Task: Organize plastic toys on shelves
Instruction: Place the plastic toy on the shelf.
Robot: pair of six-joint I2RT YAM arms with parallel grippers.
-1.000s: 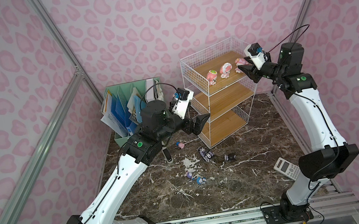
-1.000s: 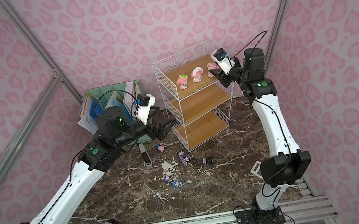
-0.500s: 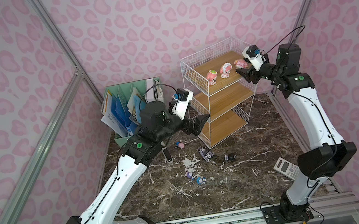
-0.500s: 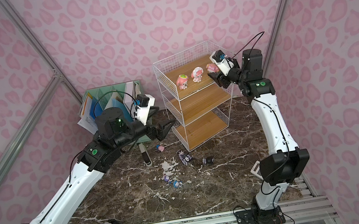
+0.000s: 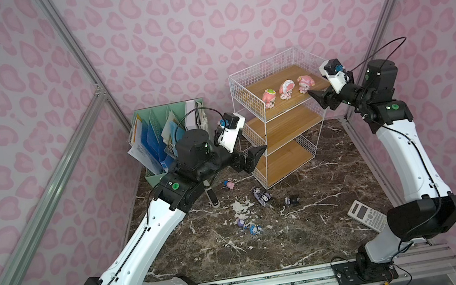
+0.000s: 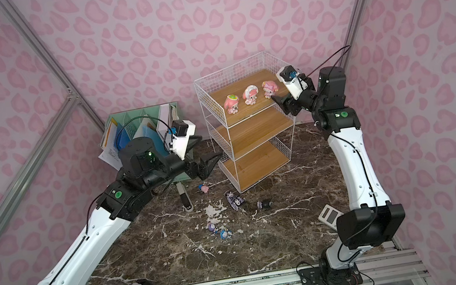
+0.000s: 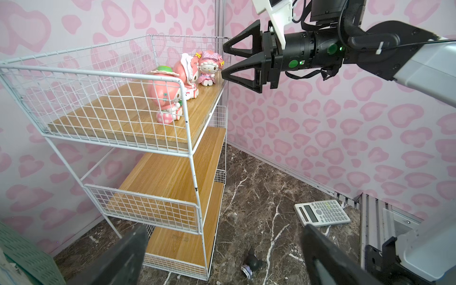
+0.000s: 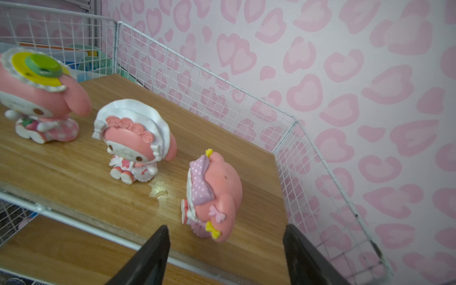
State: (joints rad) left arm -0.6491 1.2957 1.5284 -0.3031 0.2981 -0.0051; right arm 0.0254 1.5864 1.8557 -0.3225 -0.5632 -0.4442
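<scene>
Right end effector (image 7: 223, 60) empty, jaws parted, just off the top-board corner of the shelves (image 7: 190, 138); pink toy (image 7: 208, 67) stands upright straight ahead, untouched. Left end effector (image 5: 253, 157) wide, empty, level with top tier. Dark toys (image 5: 261, 198) lie on table (image 5: 297, 246) before shelves, probably nearer left arm.

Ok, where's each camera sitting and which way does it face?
Top views: high in front, looking down at the white wire-grid rack with wooden boards; left arm and right arm show.
Left wrist: high beside the rack, looking across and slightly down; own fingers, right gripper.
Right wrist: at the top board, facing the pink purple-bowed figurine; own fingers.
Shared: both wrist views show that figurine.
</scene>
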